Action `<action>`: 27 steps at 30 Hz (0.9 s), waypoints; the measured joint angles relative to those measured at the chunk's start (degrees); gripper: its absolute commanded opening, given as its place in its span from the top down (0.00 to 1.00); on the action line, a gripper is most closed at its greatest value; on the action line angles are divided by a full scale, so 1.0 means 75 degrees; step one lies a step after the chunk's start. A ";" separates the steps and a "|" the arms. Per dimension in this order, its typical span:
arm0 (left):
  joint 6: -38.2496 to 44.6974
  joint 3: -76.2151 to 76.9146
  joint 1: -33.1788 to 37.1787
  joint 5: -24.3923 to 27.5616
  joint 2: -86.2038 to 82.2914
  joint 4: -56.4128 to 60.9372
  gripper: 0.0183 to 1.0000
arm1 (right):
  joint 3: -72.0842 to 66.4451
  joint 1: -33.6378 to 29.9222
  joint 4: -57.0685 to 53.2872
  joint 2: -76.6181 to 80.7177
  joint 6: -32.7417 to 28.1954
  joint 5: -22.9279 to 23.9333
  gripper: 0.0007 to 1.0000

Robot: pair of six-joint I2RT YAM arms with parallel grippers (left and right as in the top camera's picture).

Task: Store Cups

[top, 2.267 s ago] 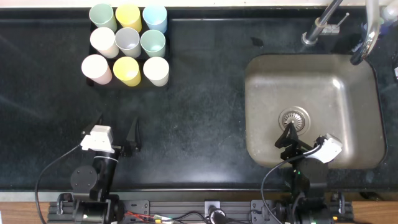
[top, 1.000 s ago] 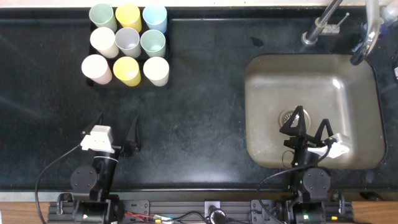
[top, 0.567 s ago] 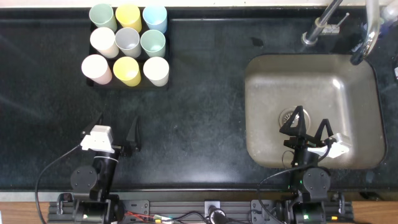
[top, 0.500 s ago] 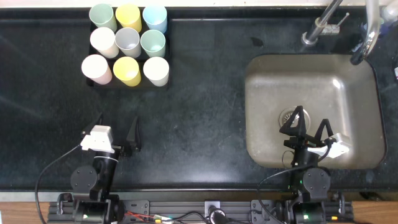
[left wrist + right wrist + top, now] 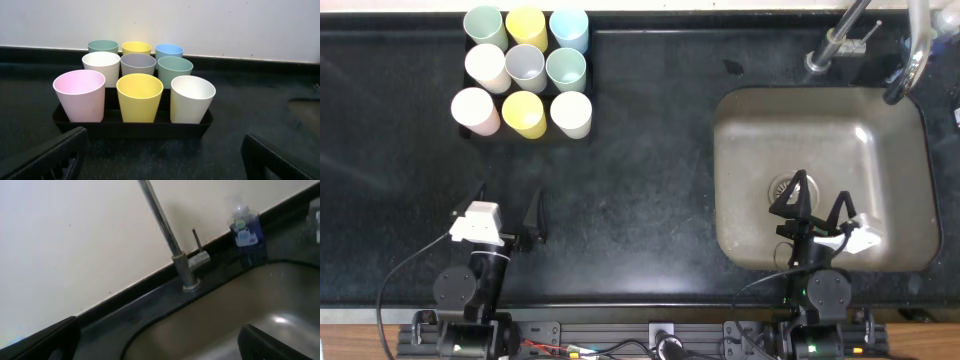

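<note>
**Top view:** nine cups (image 5: 525,65) stand upright, three by three, in a black tray (image 5: 504,90) at the far left of the dark bench (image 5: 640,180). The left jaws are spread apart and empty, near the left arm's base and well apart from the tray. The right jaws, also spread and empty, are over the steel sink (image 5: 840,130). **Left wrist view:** a pink cup (image 5: 80,95), a yellow cup (image 5: 140,97) and a white cup (image 5: 192,100) form the tray's nearest row. **Right wrist view:** a faucet (image 5: 170,235) and a blue soap bottle (image 5: 246,232) stand behind the basin, against the wall.
</note>
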 measured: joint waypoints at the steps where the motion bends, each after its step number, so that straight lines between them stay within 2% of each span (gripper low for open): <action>1: 0.0000 0.0000 0.0000 0.0000 0.0000 0.0000 0.00 | 0.0000 0.0003 0.0003 0.0000 -0.0233 -0.0044 0.00; 4: 0.0000 0.0000 0.0000 0.0003 0.0000 0.0000 0.00 | 0.0000 0.0000 -0.0017 0.0000 -0.1297 -0.0373 0.00; 8: 0.0000 0.0000 0.0000 0.0000 0.0000 0.0000 0.00 | 0.0000 0.0000 -0.0207 0.0000 -0.3217 -0.1309 0.00; 13: 0.0000 0.0000 0.0000 0.0000 0.0000 0.0000 0.00 | 0.0000 0.0000 -0.0210 0.0000 -0.4479 -0.1856 0.00; 27: 0.0000 0.0000 0.0000 0.0000 0.0000 0.0000 0.00 | 0.0000 0.0000 -0.0198 0.0000 -0.4310 -0.1979 0.00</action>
